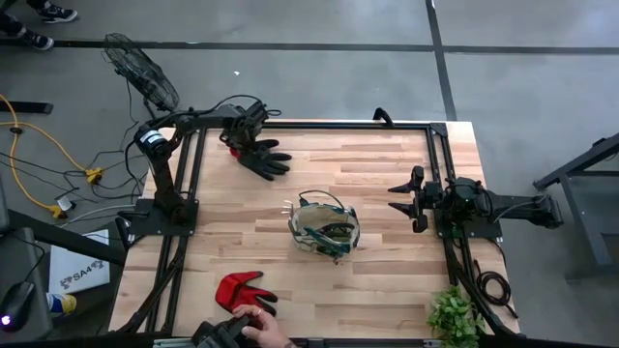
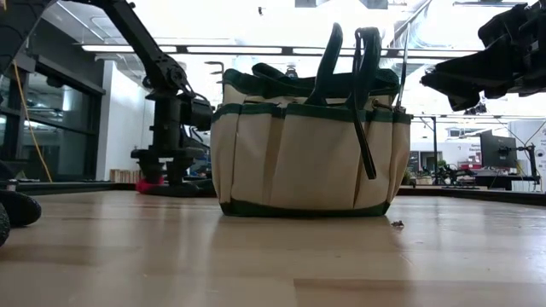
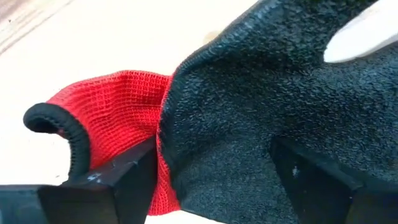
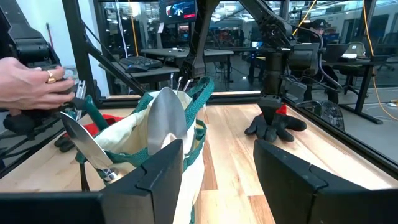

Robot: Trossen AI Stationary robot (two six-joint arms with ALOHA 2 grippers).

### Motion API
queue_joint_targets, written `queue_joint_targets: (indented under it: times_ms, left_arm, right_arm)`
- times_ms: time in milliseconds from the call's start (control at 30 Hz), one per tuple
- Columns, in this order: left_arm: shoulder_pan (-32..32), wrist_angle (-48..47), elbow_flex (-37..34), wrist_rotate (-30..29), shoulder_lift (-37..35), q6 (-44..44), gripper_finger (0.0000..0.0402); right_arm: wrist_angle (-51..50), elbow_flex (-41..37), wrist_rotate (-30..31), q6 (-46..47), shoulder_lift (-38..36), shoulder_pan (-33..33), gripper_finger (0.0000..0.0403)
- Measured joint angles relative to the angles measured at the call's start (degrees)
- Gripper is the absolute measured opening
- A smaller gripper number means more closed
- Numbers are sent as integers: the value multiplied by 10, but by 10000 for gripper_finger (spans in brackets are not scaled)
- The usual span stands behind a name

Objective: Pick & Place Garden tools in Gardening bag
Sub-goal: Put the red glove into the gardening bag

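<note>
The olive-tan gardening bag (image 1: 324, 229) stands upright on its base at the table's middle (image 2: 307, 153). Two silver trowel blades (image 4: 166, 118) stick out of it. The black-and-red glove (image 1: 261, 157) lies flat at the far left. My left gripper (image 1: 242, 133) is down over the glove's cuff end, open; in the left wrist view (image 3: 214, 186) one finger is by the red cuff and one by the black palm. The red glove (image 1: 240, 288) lies near the front edge. My right gripper (image 1: 411, 198) is open and empty, above the table to the right of the bag. My left gripper comes at the black-and-red glove from above, where the red cuff (image 3: 134, 106) meets the black palm (image 3: 249, 124). The glove lies flat on the table between the open fingers (image 3: 106, 186). I cannot tell whether the fingers touch it.
A person's hand (image 1: 256, 324) is at the table's front edge beside the red glove; it also shows in the right wrist view (image 4: 31, 81). A leafy green plant (image 1: 455, 314) stands at the front right corner. Bare wood lies between the bag and the black-and-red glove.
</note>
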Motion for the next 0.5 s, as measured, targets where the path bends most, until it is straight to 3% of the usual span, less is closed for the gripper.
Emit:
queue_joint_targets:
  times_ms: [500]
  left_arm:
    - [-13, -6, -3, 12, 0, -2, 158]
  right_arm:
    - [0, 0, 1, 0, 0, 0, 189]
